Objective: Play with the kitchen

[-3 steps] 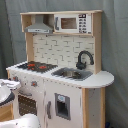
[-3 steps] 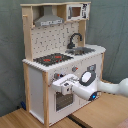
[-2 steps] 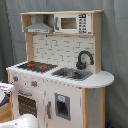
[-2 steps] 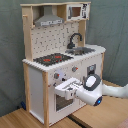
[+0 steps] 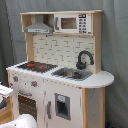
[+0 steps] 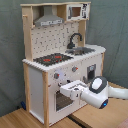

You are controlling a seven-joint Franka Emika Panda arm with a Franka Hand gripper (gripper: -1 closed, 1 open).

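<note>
- The hand [image 6: 67, 90] sits at the front of the kitchen [image 6: 60, 60] in the second exterior view, a short way off the oven door [image 6: 64, 99] and level with its top edge. The fingers are wide apart, not clamped on the door's handle.
- The white arm [image 6: 97, 92] reaches in from the second exterior view's right, low over the wooden floor [image 6: 95, 117].
- The relation that counts: the oven door lies straight ahead of the hand, its handle running sideways across the approach, so a pull back toward the arm looks like the likely way to swing it open.
- Just above the hand are the knobs [image 6: 56, 76], then the black-red hob [image 6: 52, 59], with the sink [image 6: 82, 50] and black faucet [image 6: 75, 39] further right.
- Highest up are the grey hood [image 6: 48, 20] and the microwave [image 6: 75, 12].
- In the first exterior view the kitchen fills the middle of the picture.
</note>
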